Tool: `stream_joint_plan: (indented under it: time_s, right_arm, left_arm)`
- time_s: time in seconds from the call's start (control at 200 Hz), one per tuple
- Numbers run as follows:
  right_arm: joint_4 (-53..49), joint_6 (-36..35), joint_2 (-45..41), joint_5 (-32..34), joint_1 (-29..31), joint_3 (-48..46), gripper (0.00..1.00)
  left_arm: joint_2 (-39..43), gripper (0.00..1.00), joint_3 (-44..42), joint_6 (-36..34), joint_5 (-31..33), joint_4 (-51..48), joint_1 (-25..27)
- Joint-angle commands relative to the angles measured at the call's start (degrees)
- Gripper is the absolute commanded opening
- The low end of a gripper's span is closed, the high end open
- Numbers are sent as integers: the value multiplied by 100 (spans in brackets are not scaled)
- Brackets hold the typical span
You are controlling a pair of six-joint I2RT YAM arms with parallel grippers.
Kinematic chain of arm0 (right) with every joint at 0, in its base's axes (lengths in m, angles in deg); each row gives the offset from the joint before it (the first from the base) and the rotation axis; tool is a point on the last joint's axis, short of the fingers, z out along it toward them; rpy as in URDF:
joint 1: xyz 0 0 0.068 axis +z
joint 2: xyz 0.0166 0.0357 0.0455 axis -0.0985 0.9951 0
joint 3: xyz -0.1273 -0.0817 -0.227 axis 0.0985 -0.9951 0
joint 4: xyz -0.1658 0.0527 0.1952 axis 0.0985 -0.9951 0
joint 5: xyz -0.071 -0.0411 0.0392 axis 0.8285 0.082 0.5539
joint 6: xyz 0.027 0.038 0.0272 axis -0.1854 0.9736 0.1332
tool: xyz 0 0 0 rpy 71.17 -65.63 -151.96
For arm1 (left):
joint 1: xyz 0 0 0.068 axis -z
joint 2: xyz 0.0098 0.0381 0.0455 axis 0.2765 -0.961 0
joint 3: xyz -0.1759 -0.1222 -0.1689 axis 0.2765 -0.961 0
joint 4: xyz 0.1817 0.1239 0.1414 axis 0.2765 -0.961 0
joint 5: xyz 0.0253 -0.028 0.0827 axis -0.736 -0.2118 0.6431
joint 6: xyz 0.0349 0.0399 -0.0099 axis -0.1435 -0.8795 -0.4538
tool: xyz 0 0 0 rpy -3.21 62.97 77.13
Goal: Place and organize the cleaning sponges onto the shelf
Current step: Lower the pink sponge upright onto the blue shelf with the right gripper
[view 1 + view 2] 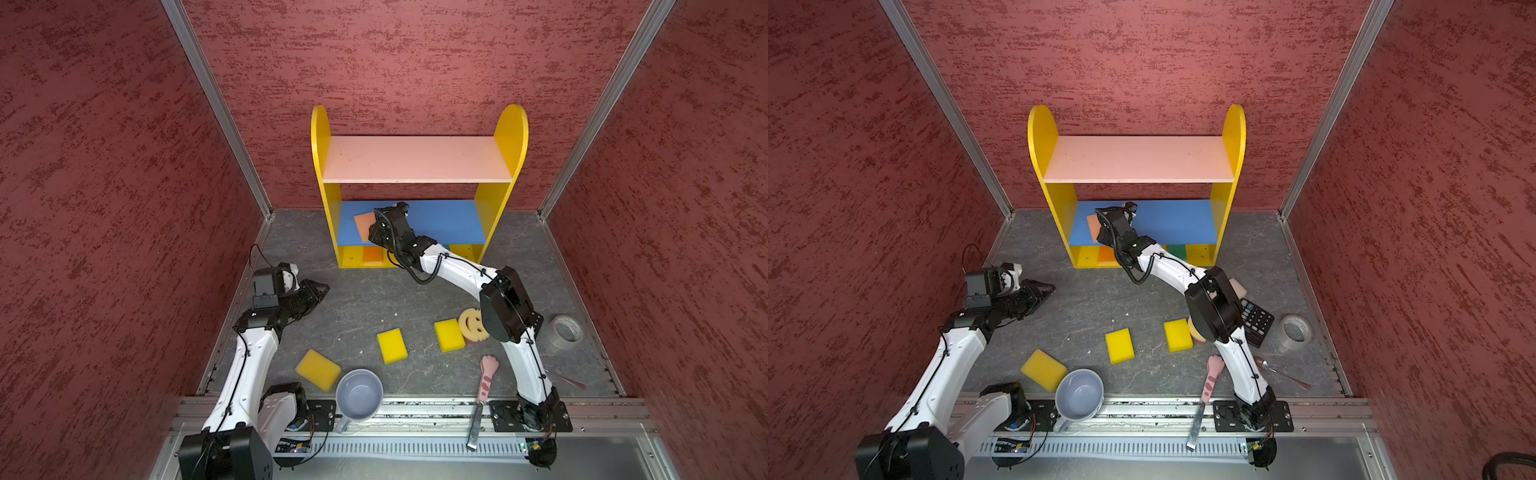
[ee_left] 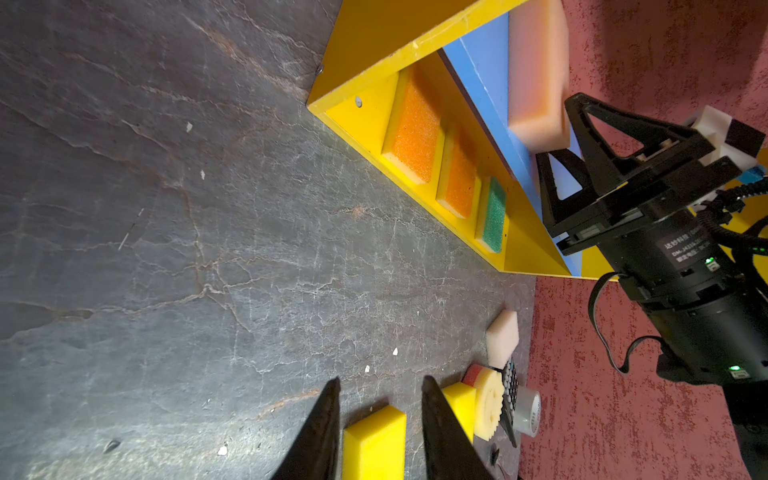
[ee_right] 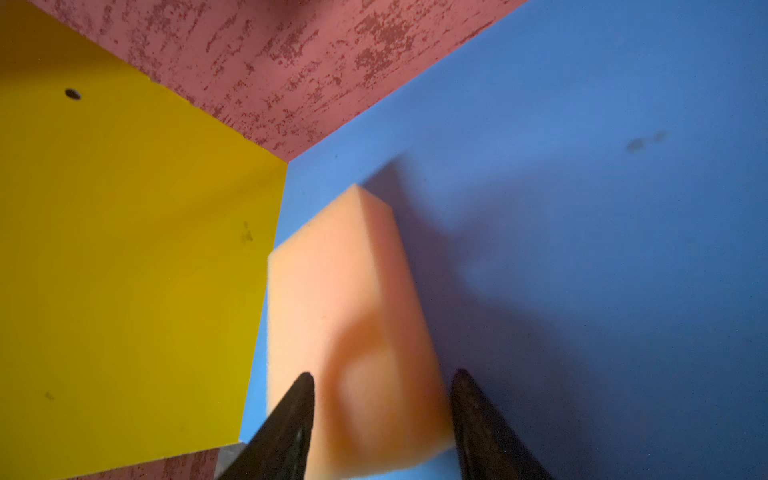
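Peach sponge, top views: lies flat at the left end of the blue board of the shelf. The right gripper covers its right edge, so contact cannot be judged from above.
Bottom board, top views: mostly hidden under the blue board. The orange sponges show as one strip, and the green sponge shows only in part.
Floor, top views: the left yellow sponge, middle yellow sponge and right yellow sponge lie apart near the front. The smiley sponge touches the right one and is half hidden behind the right arm. A pale pink sponge and a calculator peek out behind that arm in a top view.
Left gripper, top views: over bare floor, well apart from the shelf; the jaw gap is unreadable.
Left wrist view: only the fingertips of the left gripper are in frame, a modest way apart with nothing between them. The orange sponges are two in a row with the green sponge. The right gripper stands parted at the end of the peach sponge.
Right wrist view: the peach sponge is blurred, on the blue board close to the yellow side panel. It lies between the parted fingers of the right gripper; one finger overlaps its edge, and a thin gap shows at the other.
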Motion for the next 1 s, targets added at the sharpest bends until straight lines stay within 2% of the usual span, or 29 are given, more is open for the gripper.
stream_joint_plan:
  time_s: [0.0,0.235,0.481,0.766,0.872,0.957,0.997]
  right_arm:
    - [206,31,-384,4,66,-195,56]
    - [295,26,-452,-11,109,-303,55]
    - [124,-60,-231,130,65,0,37]
    - [141,-41,-154,175,56,85,10]
    - [121,-63,-147,209,56,130,3]
    - [93,-60,-145,216,48,171,2]
    - [85,-65,-136,224,48,185,7]
  left_arm:
    - [53,35,36,15,79,53,16]
    - [49,36,-7,41,78,57,10]
    - [114,38,-25,2,95,-18,14]
    - [118,40,-22,-69,107,-81,-18]
    - [101,40,-34,-73,94,-67,-44]
    - [98,40,-43,-73,72,-64,-54]
    - [106,40,-43,-82,63,-71,-62]
